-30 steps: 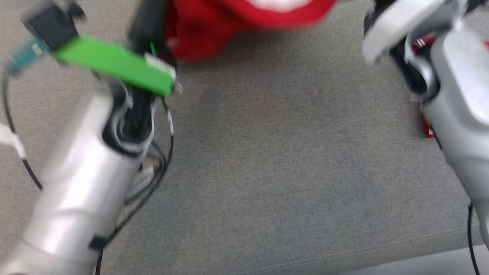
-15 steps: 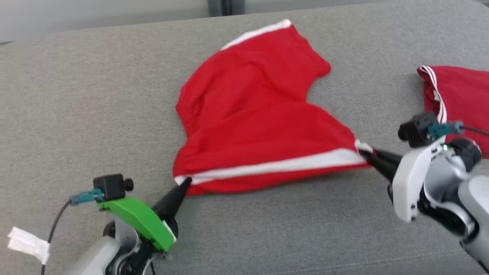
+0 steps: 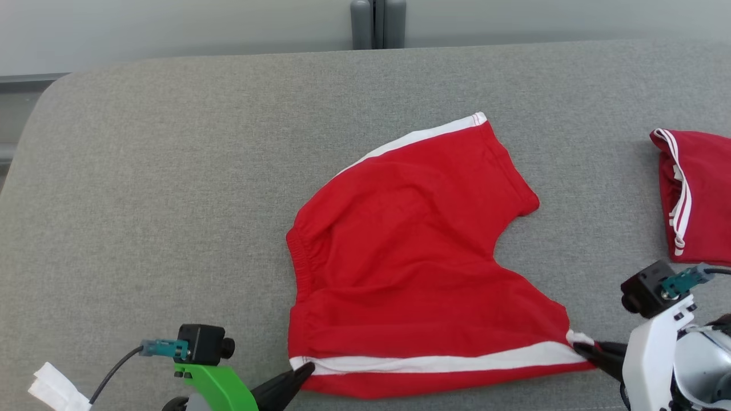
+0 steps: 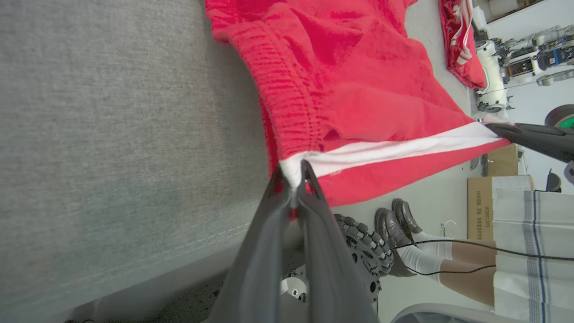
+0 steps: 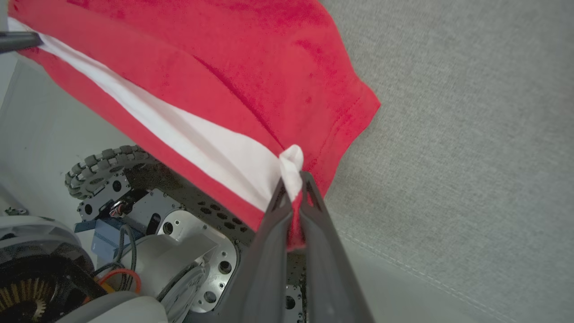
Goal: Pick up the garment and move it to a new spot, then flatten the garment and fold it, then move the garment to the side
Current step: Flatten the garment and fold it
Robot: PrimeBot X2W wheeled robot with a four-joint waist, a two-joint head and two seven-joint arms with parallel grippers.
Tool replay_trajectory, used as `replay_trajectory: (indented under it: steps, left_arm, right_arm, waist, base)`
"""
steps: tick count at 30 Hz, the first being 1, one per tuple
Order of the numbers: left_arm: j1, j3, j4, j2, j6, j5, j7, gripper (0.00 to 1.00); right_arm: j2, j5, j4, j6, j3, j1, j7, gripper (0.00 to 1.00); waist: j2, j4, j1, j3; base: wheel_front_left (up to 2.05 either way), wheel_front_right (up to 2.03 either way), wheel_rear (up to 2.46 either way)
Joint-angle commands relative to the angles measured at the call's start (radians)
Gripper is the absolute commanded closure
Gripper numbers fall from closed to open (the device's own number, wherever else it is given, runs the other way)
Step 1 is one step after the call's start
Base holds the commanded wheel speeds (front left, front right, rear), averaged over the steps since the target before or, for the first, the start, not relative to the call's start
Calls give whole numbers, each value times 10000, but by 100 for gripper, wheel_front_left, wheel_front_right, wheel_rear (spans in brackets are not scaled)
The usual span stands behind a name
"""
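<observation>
Left wrist view: shorts point(image 4: 358, 89) partly lifted off cushion point(image 4: 112, 134).

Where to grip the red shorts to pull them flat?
Both ends of the near white stripe, from the cushion's front edge: left pincer at the waistband corner, right pincer at the leg hem, as now. That straight edge likely spreads the shorts.

place: robotics lab | evidence: spare robot hardware point(image 4: 529, 58) at 2 o'clock, left wrist view | cardboard box point(image 4: 479, 211) at 3 o'clock | grey padded work surface point(image 3: 171, 171) under plain wall point(image 3: 171, 28), head view
</observation>
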Motion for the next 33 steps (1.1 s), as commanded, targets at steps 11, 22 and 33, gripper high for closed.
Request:
replay_trajectory:
  steps: [11, 22, 33]
  left_arm:
    - [-1080, 615, -88, -957, -220, -141, -501, 100]
    - [-3339, 1055, 3029, -3117, -198, 429, -1515, 100]
    - [-4564, 1390, 4871, -4358, -97, 847, -2653, 100]
  right_arm:
    - [346, -346, 281, 2, -226, -2544, -1767, 100]
    - [-104, -465, 4628, 2, 2147, -6741, -4501, 100]
    - [-245, -769, 7520, 2, 4012, -9329, -6250, 100]
  waist:
    - [0, 505, 0, 134]
    - [0, 1100, 0, 1204]
    - [0, 1426, 0, 2118]
  base:
    - [0, 0, 0]
    - [0, 0, 0]
    - [0, 0, 0]
